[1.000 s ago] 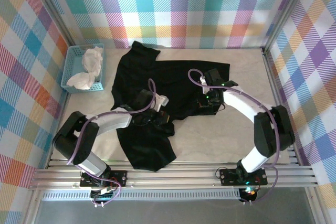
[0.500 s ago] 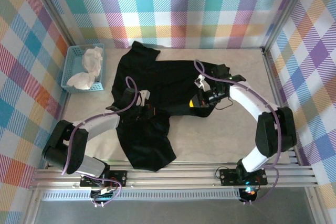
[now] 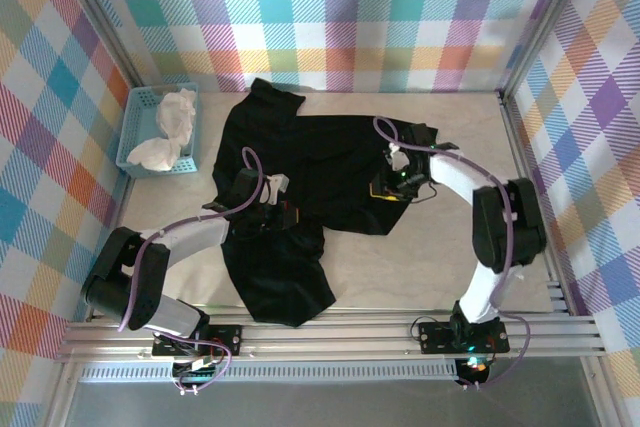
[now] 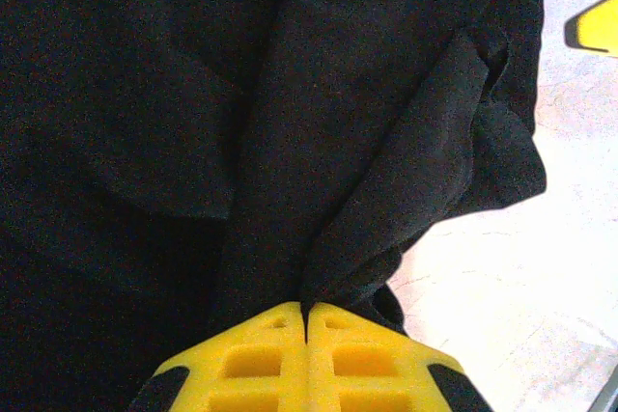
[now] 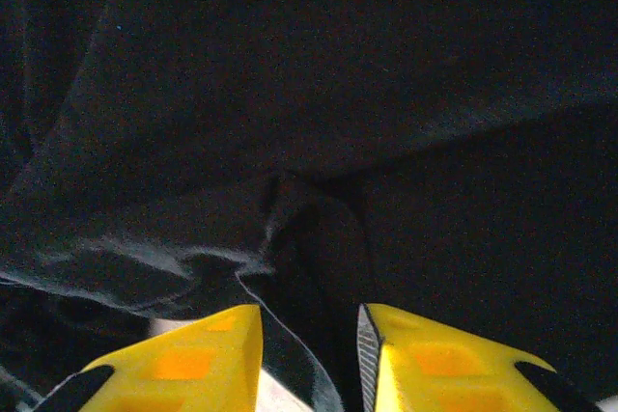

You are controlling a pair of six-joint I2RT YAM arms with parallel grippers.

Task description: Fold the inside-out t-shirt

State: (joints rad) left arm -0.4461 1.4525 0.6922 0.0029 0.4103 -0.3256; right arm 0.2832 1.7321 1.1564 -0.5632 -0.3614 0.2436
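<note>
Change: right gripper (image 3: 388, 187) was shut a second ago. Now its jaws stand apart, and the right wrist view (image 5: 309, 335) shows a loose hem edge running through the gap, not pinched. Right elbow has tucked in closer to its base. Read: it has just let go of the cloth.

Left gripper (image 3: 283, 215) has slid back towards 9 o'clock. Jaws are still closed on a pinch of black fabric, with folds converging into the tips in the left wrist view (image 4: 306, 320).

T-shirt (image 3: 300, 162) is rumpled, not flat. It covers the table from centre to left: one lobe at 11 o'clock, a flap out to 2 o'clock, a tail hanging down to 7 o'clock. No print showing, all black. No clean fold yet, so I judge this early, still spreading or repositioning. The right probably needs a fresh grab.

Surface: pale marble-look table (image 3: 420, 267), bare at 4–5 o'clock. Light-blue basket (image 3: 131, 137) at 10 o'clock holds a white cloth (image 3: 170, 127), apart from the shirt. Pastel plaid walls (image 3: 330, 17) on three sides, aluminium rails (image 3: 330, 332) at 6 o'clock.
</note>
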